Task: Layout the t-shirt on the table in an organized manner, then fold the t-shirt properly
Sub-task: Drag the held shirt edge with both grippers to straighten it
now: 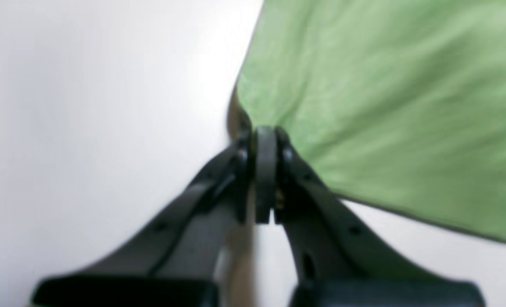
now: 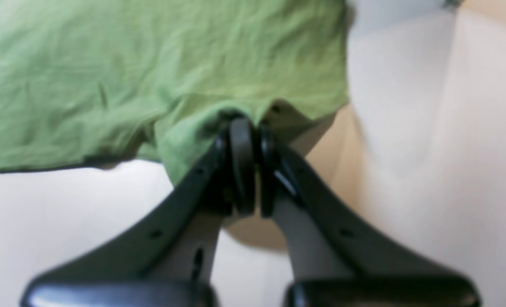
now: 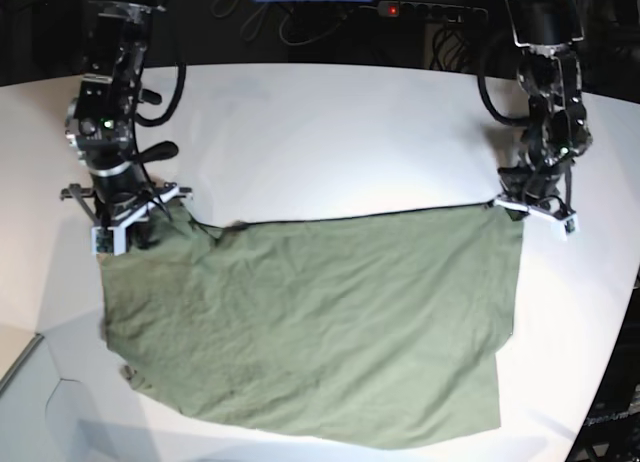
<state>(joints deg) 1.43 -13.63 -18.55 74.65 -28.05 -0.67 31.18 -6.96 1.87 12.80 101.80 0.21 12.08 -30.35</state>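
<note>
The olive-green t-shirt (image 3: 320,322) lies spread across the white table (image 3: 330,132), its far edge pulled taut between both arms. On the right of the base view, my left gripper (image 3: 515,204) is shut on the shirt's far right corner. The left wrist view shows this gripper (image 1: 265,132) pinching the cloth (image 1: 385,106) just above the tabletop (image 1: 86,106). On the left of the base view, my right gripper (image 3: 150,214) is shut on the far left corner. The right wrist view shows that gripper (image 2: 242,121) clamping a bunched fold of the fabric (image 2: 150,64).
A black power strip (image 3: 430,10) with a red light and cables runs behind the table. The table's curved edge (image 3: 600,382) passes close to the shirt's right side. Its near left corner drops to grey floor (image 3: 40,412). The shirt's near hem lies by the front edge.
</note>
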